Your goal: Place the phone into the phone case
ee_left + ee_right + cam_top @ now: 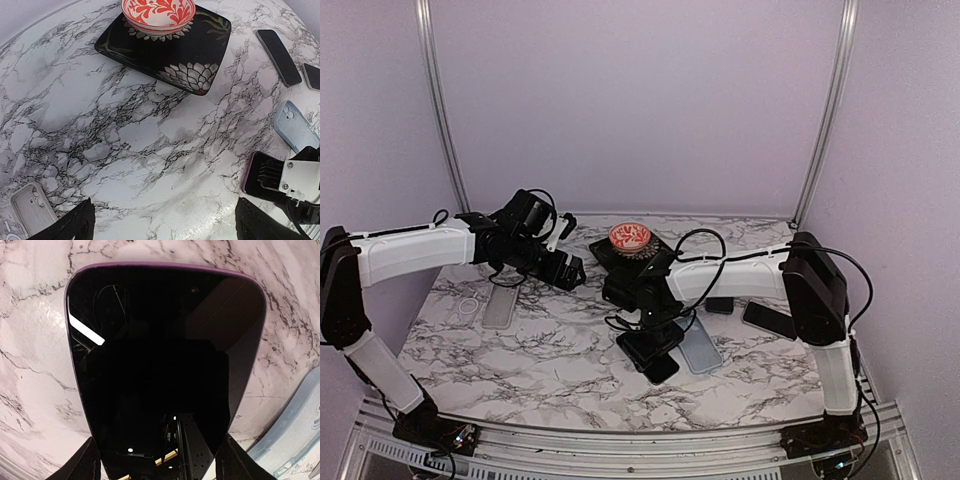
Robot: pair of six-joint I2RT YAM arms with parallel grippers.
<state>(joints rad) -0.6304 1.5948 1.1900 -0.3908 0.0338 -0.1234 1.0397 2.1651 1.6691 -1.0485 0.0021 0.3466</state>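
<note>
Phone lying flat, black screen, purple rim. R gripper straddling it, can't tell if clamping; L gripper hanging spread wide, holding nothing.

White arm links, black joints, looping black cables

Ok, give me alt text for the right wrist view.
A black-screened, purple-edged phone fills the frame, over the white marbled table. Two dark fingertips of the right hand flank its near end; a pale blue phone case peeks in at lower right.
</note>
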